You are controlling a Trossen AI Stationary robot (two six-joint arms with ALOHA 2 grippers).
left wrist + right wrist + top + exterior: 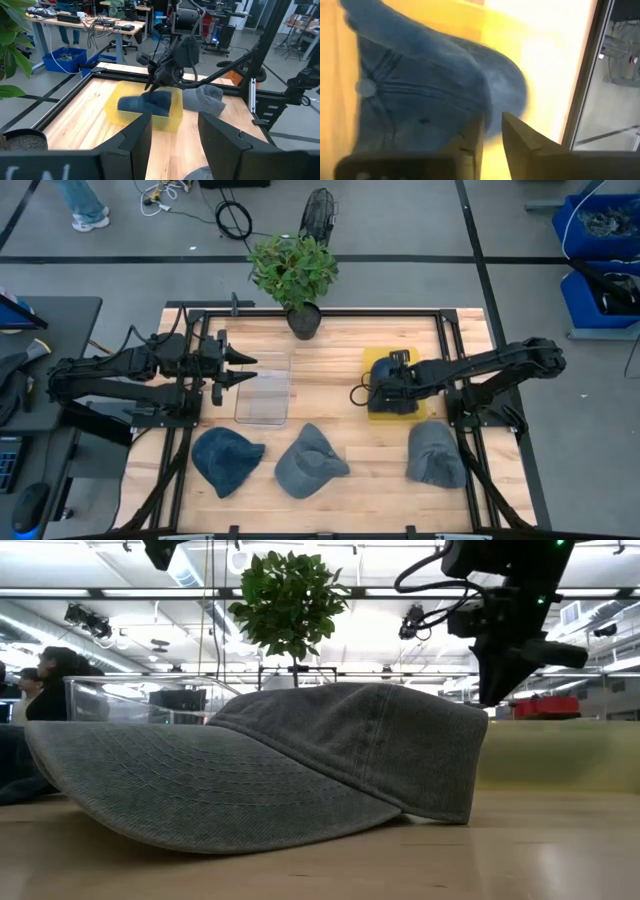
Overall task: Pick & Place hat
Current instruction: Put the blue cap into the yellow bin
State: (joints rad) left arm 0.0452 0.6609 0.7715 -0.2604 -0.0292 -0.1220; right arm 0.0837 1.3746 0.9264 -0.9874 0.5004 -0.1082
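A dark blue hat [420,90] lies crown-up inside the yellow bin [175,120] on the table's right half. My right gripper [492,132] hangs just above the hat [145,104], fingers pointing down with a narrow gap between them and nothing in it. My left gripper [175,130] waits open over the table's left side [250,370]. Three more hats rest flat along the near edge: a blue one [225,460], a grey one [310,460] that fills the low view [300,760], and a grey one [435,452].
A clear plastic container [263,395] sits under my left gripper. A potted plant [293,270] stands at the middle of the far edge. A black frame rail [445,360] borders the table. Bare wood lies between the clear container and the yellow bin [375,360].
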